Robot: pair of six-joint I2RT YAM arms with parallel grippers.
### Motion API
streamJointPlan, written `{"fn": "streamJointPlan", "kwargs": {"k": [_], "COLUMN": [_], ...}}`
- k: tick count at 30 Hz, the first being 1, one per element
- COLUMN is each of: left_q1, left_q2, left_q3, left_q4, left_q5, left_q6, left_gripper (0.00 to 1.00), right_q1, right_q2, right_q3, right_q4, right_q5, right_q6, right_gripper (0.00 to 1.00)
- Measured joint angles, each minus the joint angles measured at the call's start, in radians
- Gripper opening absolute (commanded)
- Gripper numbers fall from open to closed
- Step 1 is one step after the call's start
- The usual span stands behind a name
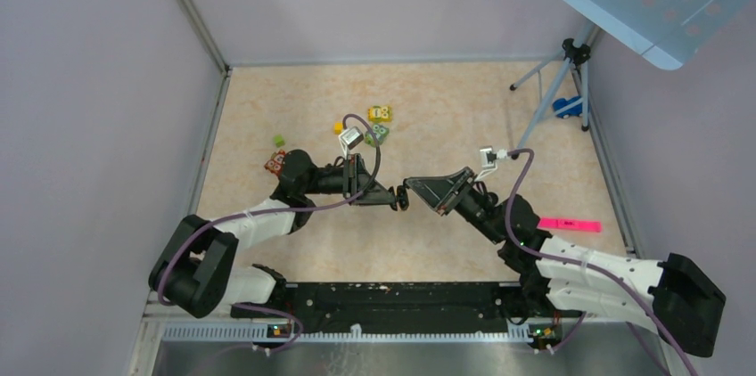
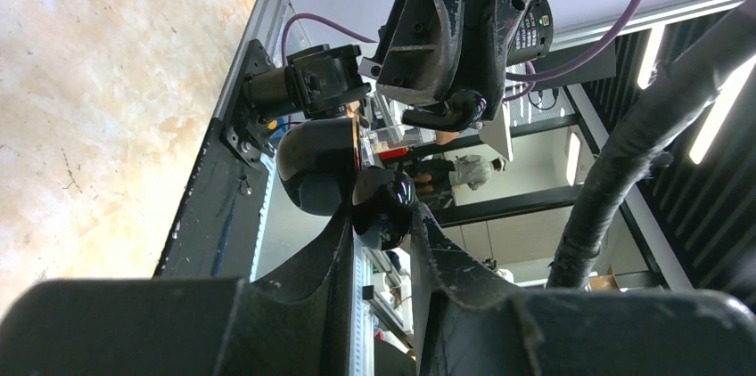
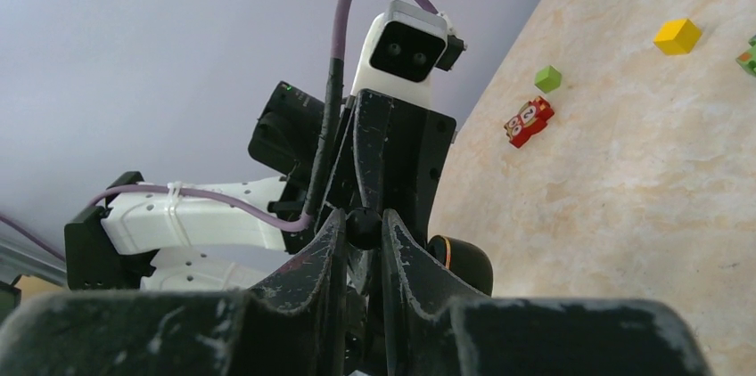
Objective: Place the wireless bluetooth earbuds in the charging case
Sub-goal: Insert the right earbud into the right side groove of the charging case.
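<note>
Centre frame, the left gripper (image 2: pixel 383 226) pinched the charging case (image 2: pixel 385 196), the right gripper (image 3: pixel 364 238) nipped an earbud (image 3: pixel 362 223)

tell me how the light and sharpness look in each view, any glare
top external: soft even light, faint shadows, sharp throughout; left wrist: ceiling lights blow out near the edge, shiny spots on the case, left gripper dark; right wrist: right gripper and earbud near black silhouettes against the pale wall, yellow block crisp
</note>
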State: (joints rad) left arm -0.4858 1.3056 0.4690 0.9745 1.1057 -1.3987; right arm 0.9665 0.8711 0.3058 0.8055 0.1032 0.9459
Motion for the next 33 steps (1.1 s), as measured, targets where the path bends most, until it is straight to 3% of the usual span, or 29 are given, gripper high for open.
{"fn": "streamJointPlan", "kwargs": {"k": [33], "left_q1": [0.000], "left_q2": [0.000], "left_q3": [0.000], "left_q4": [0.013], "left_q5": [0.005], "left_q6": [-0.069], "left_gripper": [0.00], "right_q1": [0.002], "right_q2": [0.168], "right_q3": [-0.020], "right_q4": [0.229], "right_q5": [-0.024], "right_q6": [0.002], "right_gripper": [0.06]}}
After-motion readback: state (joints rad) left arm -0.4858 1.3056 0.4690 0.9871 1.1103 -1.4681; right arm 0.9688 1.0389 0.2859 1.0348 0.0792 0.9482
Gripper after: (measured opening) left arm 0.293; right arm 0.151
